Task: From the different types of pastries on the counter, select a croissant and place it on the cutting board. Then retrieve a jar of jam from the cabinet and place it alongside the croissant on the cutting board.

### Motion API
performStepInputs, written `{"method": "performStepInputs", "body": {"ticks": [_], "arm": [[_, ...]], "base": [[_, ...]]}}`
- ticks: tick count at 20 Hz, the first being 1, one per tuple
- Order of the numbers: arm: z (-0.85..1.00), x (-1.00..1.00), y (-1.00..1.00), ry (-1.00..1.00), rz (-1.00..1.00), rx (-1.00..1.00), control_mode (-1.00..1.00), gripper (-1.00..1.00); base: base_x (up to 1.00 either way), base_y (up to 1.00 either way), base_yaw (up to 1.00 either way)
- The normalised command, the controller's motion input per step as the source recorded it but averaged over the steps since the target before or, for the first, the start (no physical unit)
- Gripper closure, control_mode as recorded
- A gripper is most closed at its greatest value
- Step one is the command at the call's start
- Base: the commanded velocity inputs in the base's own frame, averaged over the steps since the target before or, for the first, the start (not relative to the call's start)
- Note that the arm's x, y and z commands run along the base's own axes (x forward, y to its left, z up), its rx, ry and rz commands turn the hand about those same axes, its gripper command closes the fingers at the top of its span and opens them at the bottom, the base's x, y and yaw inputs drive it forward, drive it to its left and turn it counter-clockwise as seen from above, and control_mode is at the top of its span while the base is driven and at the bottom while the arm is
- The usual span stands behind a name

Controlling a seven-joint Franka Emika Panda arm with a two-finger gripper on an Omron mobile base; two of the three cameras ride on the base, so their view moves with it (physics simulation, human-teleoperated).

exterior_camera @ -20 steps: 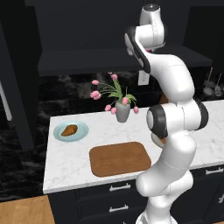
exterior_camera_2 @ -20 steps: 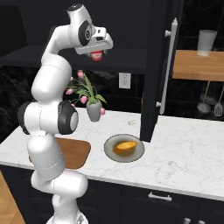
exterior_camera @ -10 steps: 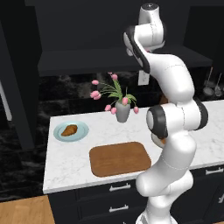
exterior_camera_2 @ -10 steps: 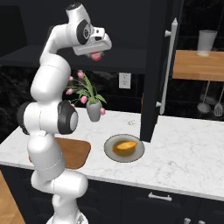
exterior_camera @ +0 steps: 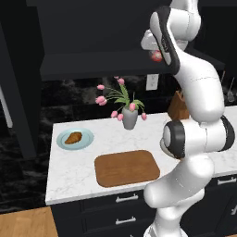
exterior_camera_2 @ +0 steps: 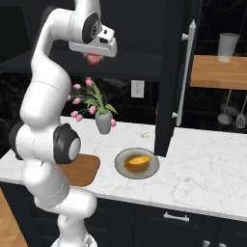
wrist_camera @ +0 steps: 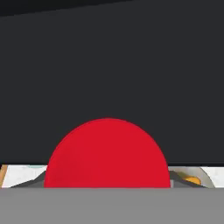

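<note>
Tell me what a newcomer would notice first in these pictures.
The tall white arm, raised high in front of the black cabinet, with a small red jar of jam at its tool. Below, the pink-flowered vase stands on the white counter behind the bare cutting board, and the croissant lies on the blue plate to the left.

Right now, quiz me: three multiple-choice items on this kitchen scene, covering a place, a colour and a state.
1. Where does the croissant lie?
A. on the cutting board
B. on the light blue plate
C. in the vase

2. What colour are the flowers in the vase?
A. pink
B. white
C. yellow

3. What is on the cutting board?
A. a jar
B. a bun
C. nothing

Answers: 1 B, it rests on the light blue plate left of the board. 2 A, the blooms are pink. 3 C, its brown top shows bare.
</note>
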Motion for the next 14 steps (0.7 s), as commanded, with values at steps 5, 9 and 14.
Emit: {"method": "performStepInputs", "body": {"ticks": [5,9,14], "arm": [[-0.33,-1.0,0.35,0.0,0.0,0.12,-1.0,1.0],[-0.71,-1.0,0.39,0.0,-0.01,0.01,-1.0,1.0],[-0.85,-1.0,0.38,0.02,-0.01,0.0,-1.0,1.0]], "base": [[0.0,0.0,0.0],[0.0,0.0,0.0],[0.0,0.0,0.0]]}}
